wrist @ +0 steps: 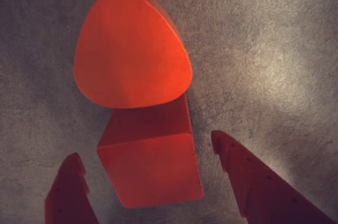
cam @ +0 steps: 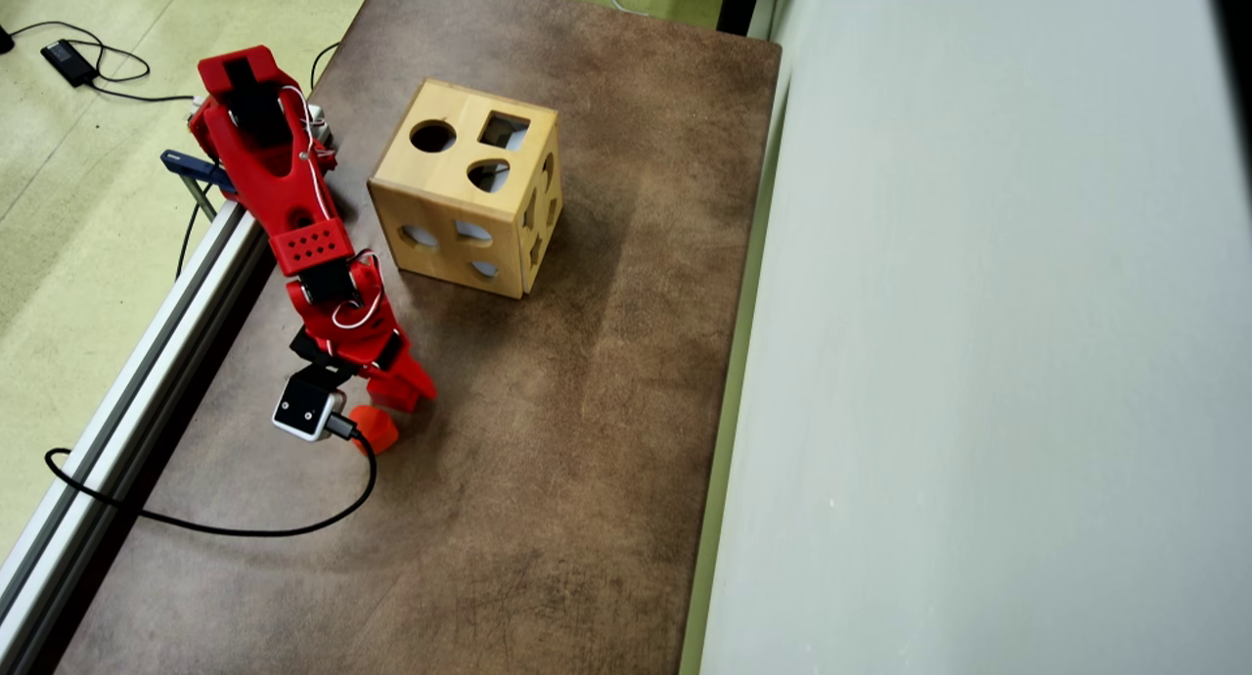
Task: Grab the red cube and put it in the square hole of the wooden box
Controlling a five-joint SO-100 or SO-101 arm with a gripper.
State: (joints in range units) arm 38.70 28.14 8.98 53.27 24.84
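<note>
Claw (wrist: 150,182) is open, nothing gripped. In the wrist view both red fingers come up from the bottom edge, one each side of the red cube (wrist: 150,168). The right finger (wrist: 253,182) reaches further up than the left finger (wrist: 68,192). Neither touches the cube; visible gap on both sides, and the left gap looks a bit wider.

Cube sits flat on the brown table (cam: 548,440), lying in the claw's opening, roughly centred. Its faces are turned slightly off the finger line, so I'd expect it to rotate a little on closing.

Complication: a rounded red block (wrist: 132,49), teardrop or rounded-triangle top, stands touching the cube's far side in the wrist view and overlaps its far edge there. It lies beyond the fingertips, so closing should miss it, but pushing further forward probably shoves it.

In the overhead view the arm (cam: 293,215) reaches from the table's top-left corner down along the left edge. The claw is about midway down that edge, and only a red piece (cam: 375,428) shows below it; the cube itself partly shows between the fingers there.

Wooden box (cam: 468,188) stands near the table's top edge, well apart from the cube. Its square hole (cam: 504,130) is on the top face, facing up, so a drop-in from above looks workable. Judgement: pre-grasp, cube not yet lifted.
</note>
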